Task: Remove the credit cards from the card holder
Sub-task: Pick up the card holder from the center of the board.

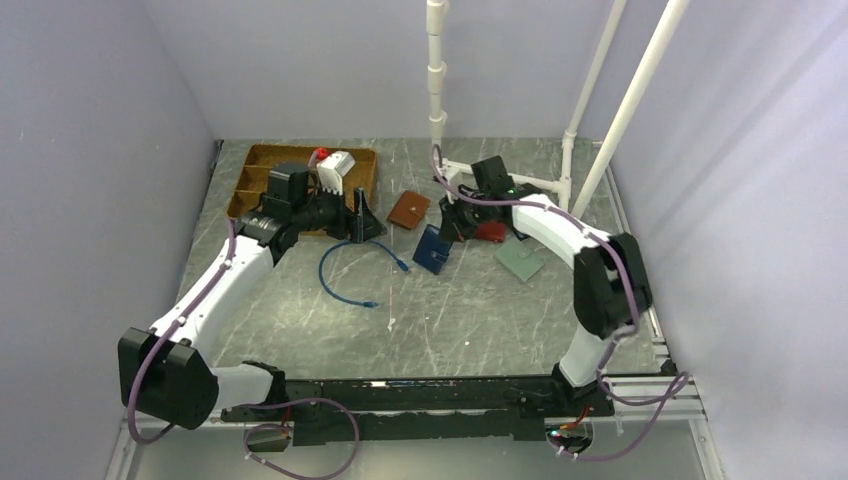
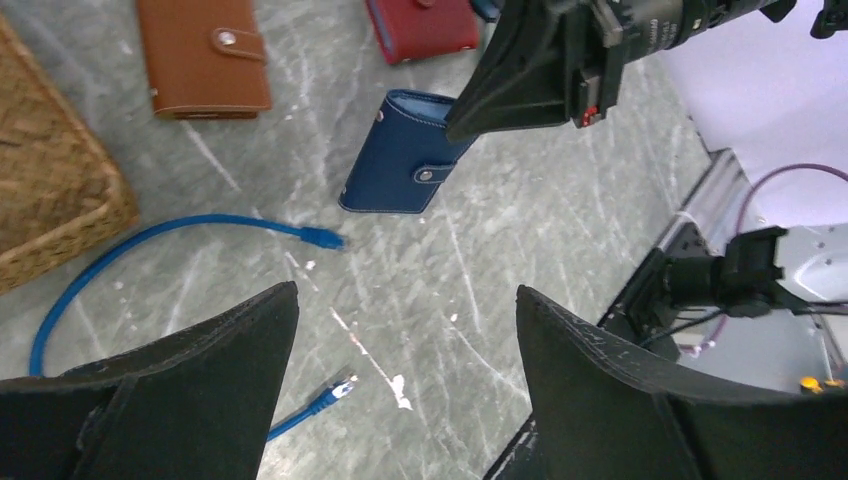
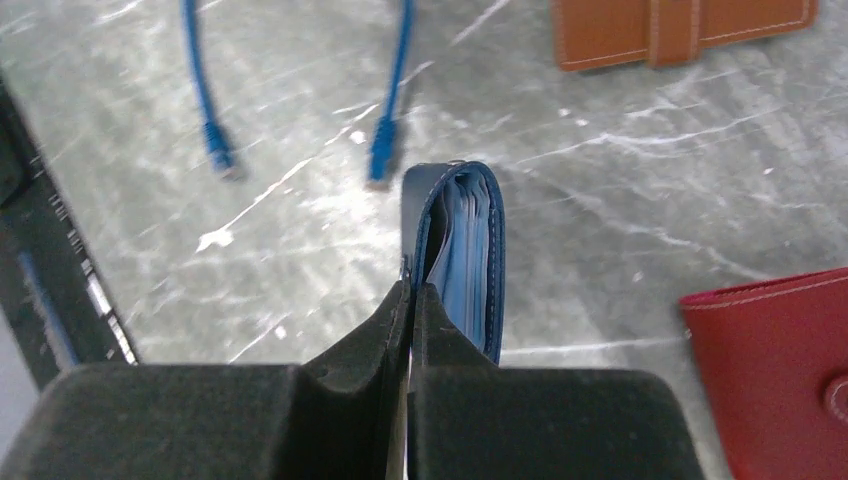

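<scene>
The navy card holder is held up above mid-table, its snap tab still fastened in the left wrist view. My right gripper is shut on one cover edge of the card holder, and the whole holder hangs from it, off the table. Glossy lighter blue inner layers show in the gap beside the pinched cover. The credit cards are hidden inside. My left gripper hovers open to the left of the card holder, above bare table, with nothing between its fingers.
A tan wallet lies behind the card holder and a red wallet to its right. A blue cable loops at left. A wicker tray stands back left; a pale flat square lies right.
</scene>
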